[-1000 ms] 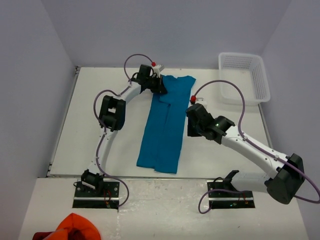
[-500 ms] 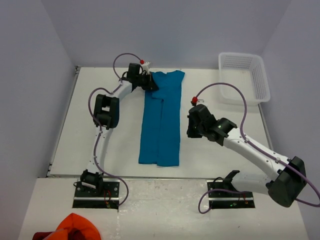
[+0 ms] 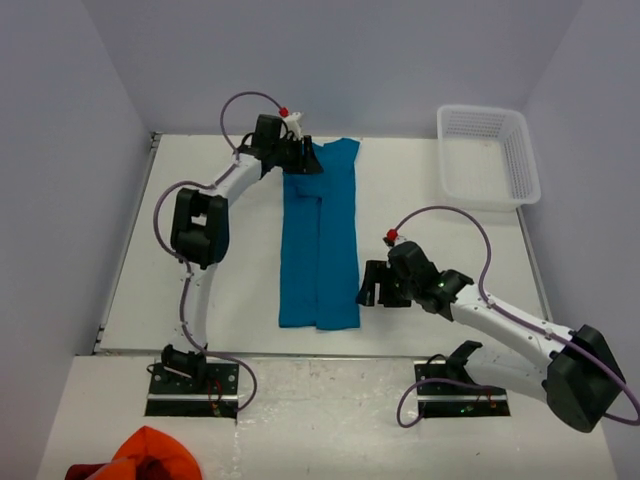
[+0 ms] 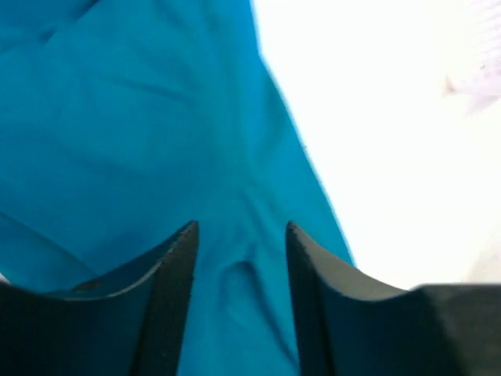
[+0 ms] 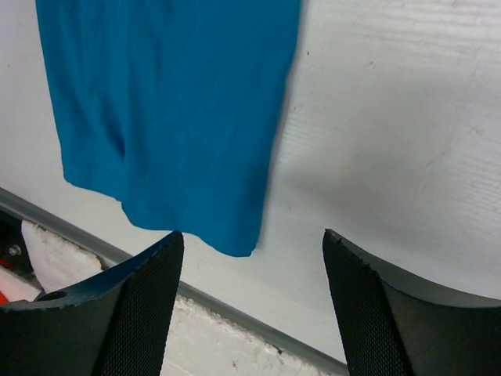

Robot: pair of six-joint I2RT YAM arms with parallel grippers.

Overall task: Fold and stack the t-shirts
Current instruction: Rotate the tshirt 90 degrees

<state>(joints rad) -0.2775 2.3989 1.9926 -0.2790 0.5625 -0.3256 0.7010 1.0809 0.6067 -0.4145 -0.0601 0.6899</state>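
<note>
Table [image 3: 440,260]: white, bore the whole job, with both arm bases bolted at its near edge.
T-shirt [image 3: 320,240]: lay flat down the middle of the table as a long, narrow teal strip, collar end toward the far edge and hem toward the near edge. Sides looked already folded inward. Probably laid lengthwise so the two ends could be brought together.
Basket [image 3: 478,107]: sat in the table's far right corner, well apart from the cloth and out of the working lane.
Orange cloth [image 3: 150,455]: lay bunched off the table, beyond its near left corner; no part of this fold.
Left gripper [image 3: 305,158]: stood at the table's far edge, over the left corner of the collar end. Jaws partly closed, with a pucker of teal between them in the wrist view; impossible to tell whether pinched or only pressed.
Right gripper [image 3: 372,290]: hovered toward the table's near edge, just right of the hem. Jaws spread wide, nothing held. Hem corner showed ahead between the fingers, untouched, so likely posed to take that end.
</note>
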